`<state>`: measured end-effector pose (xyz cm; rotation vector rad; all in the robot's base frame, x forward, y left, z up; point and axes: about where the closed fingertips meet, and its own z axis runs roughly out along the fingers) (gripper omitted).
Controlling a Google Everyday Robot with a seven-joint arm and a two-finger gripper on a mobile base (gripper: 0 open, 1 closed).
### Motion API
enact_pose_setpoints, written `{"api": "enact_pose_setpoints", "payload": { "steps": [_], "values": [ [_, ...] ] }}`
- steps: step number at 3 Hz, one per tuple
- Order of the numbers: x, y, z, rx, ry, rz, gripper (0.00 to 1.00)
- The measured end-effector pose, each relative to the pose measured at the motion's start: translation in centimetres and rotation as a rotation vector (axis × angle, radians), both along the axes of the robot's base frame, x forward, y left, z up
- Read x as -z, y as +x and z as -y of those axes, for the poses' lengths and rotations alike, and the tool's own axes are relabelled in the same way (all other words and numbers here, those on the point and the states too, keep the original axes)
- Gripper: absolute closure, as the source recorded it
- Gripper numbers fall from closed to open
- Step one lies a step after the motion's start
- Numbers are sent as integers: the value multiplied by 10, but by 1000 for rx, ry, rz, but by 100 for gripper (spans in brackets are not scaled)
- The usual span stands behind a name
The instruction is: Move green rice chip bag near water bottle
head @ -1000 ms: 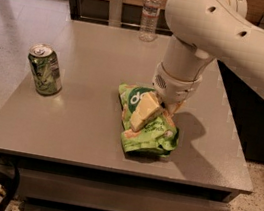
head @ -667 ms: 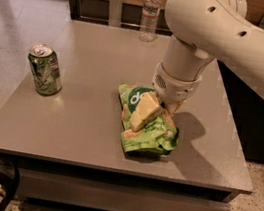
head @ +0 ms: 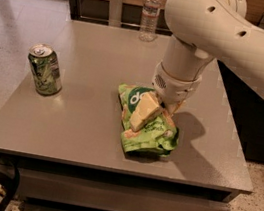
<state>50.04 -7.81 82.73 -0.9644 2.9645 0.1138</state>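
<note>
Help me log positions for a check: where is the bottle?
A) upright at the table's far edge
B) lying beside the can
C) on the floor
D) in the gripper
A: the bottle stands upright at the far edge of the table; the gripper is down on the bag mid-table.

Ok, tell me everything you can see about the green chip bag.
The green rice chip bag is a crinkly light-green pouch with orange-tan chip pictures and a dark green circle bearing white letters, partly hidden. It lies flat and rumpled on the grey table, right of centre, towards the front edge. The gripper is down on its middle, covering part of it. Nothing else touches it: the soda can stands apart to the left, the water bottle at the far edge.
</note>
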Motion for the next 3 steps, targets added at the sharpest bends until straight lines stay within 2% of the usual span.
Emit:
{"api": "enact_pose_setpoints", "payload": {
  "steps": [1, 2, 3],
  "values": [
    [-39, 23, 29, 65, -9, 82, 100],
    [-85, 42, 64, 151, -7, 189, 100],
    [-110, 55, 85, 199, 1, 251, 100]
  ]
}}
